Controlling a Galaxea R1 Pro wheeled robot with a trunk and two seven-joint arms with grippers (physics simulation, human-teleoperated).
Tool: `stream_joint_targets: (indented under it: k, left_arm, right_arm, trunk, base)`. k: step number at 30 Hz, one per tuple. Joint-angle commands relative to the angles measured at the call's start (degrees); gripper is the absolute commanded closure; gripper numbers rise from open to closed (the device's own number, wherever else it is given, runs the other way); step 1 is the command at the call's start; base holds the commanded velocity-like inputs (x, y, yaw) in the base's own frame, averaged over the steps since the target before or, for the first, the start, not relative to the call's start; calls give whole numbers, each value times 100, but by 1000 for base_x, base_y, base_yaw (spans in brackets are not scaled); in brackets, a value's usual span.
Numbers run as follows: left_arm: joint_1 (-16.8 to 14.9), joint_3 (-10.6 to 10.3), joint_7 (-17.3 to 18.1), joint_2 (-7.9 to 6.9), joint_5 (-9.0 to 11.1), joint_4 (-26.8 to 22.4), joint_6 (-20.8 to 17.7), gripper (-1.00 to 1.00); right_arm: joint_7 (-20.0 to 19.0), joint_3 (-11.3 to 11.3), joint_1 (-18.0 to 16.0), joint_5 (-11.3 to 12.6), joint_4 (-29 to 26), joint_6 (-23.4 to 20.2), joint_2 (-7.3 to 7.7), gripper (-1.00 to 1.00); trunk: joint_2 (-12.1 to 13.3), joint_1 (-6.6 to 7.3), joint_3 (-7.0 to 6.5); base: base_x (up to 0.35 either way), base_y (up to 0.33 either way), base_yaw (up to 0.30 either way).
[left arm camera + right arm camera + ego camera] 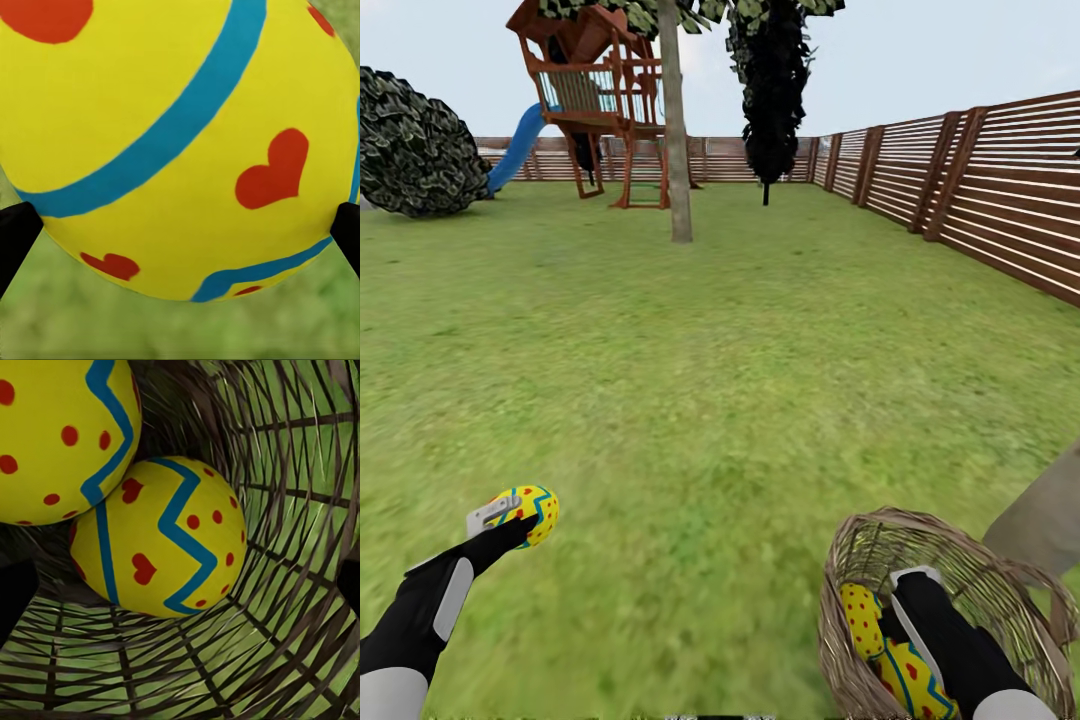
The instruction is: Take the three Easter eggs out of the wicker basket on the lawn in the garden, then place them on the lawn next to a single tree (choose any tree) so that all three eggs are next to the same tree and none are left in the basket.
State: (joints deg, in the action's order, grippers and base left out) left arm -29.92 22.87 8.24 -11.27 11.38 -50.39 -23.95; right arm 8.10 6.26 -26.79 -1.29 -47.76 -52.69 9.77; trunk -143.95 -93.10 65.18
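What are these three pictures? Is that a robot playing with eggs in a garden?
Yes, a robot in a computer-made garden. The big picture is from a camera on its head, looking over the lawn toward a tree, a playset and a fence. The other two come from cameras near each gripper. The left gripper holds one yellow Easter egg above the grass; its black fingers press the egg's sides. The right gripper reaches down into the wicker basket, where two more eggs lie touching. Whether that gripper is open is hard to tell.
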Motion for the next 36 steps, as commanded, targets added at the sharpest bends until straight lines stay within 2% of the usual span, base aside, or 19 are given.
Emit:
stream_joint_targets:
  k: [1, 10, 14, 23, 27, 30, 36]
  left_arm:
    - [-4, 16, 20, 2, 31, -6, -40, 100]
    - [-1, 16, 20, 17, 38, -6, -40, 100]
    - [-2, 16, 20, 119, 24, -6, -40, 100]
    - [-2, 17, 20, 125, 23, -6, -40, 100]
    - [-4, 16, 20, 125, 23, -6, -40, 100]
    - [-3, 19, 24, 125, 23, -10, -40, 100]
    - [-4, 16, 26, 133, 23, -6, -42, 100]
  right_arm:
    - [7, 24, -2, -12, -5, -31, 7, -100]
    - [6, 27, -2, -11, -5, -31, -1, -100]
    - [-1, 17, -3, -3, -20, -31, 6, -100]
    - [0, 15, -2, -2, -23, -31, 7, -100]
    - [-2, 20, -2, -4, -23, -32, 7, -100]
    - [-2, 23, -3, -10, -19, -31, 1, -100]
    - [-2, 24, -2, -11, -23, -31, 7, -100]
  trunk:
    - [-4, -1, 28]
    - [-16, -24, 227]
    - [-16, -24, 227]
    - [-16, -24, 255]
    - [-21, -35, 344]
    - [-21, -35, 344]
    - [-21, -35, 344]
  base:
    - [0, 0, 0]
    - [0, 0, 0]
    - [0, 0, 0]
    - [0, 0, 0]
    - [0, 0, 0]
    - [0, 0, 0]
    - [255, 0, 0]
